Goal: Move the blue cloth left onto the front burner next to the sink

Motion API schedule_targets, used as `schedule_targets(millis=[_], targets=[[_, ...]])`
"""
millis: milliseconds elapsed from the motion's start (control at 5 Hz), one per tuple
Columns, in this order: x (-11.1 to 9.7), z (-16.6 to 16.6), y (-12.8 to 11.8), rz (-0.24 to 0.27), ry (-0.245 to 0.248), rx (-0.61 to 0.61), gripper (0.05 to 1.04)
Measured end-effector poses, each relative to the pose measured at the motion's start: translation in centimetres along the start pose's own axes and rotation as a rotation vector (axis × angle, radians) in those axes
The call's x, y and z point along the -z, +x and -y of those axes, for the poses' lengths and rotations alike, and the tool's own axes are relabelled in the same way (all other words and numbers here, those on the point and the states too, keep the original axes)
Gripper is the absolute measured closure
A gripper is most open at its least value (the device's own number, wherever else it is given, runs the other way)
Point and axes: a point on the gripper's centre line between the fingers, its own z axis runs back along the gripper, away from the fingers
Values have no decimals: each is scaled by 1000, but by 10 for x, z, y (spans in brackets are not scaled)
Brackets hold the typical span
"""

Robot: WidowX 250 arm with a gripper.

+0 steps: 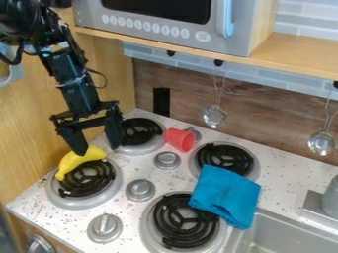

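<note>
My gripper (97, 149) hangs over the upper left of the stove, its two fingers spread wide apart. The left fingertip is at the upper edge of a yellow banana (80, 159); whether they touch I cannot tell. The right finger stands beside the back left burner (140, 131). The banana lies across the upper left part of the front left burner (86, 178). A red cup (180, 139) is tipped on its side right of the back left burner. A blue cloth (226, 194) lies draped between the two right burners, partly over both.
Grey knobs (141, 189) stand between the burners. A sink (284, 234) is at the lower right, with a grey faucet base beside it. Ladles (214, 116) hang along the back wall under a wooden shelf (297, 53) that holds a toy microwave. A wooden panel (26, 133) borders the stove's left side.
</note>
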Motion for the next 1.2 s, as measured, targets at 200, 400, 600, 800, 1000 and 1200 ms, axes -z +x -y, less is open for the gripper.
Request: schedule_targets(millis=[200,400,600,800,1000,1200], targets=[[12,-2,-4,-41,3,-10,77],[25,27,-10,-72,42,77,77],[48,57,-20,-134,102,182,77],[63,80,-22,-113,198,260,77],[78,108,-20,-61,309,338,77],[88,143,-16,11,438,407,77]])
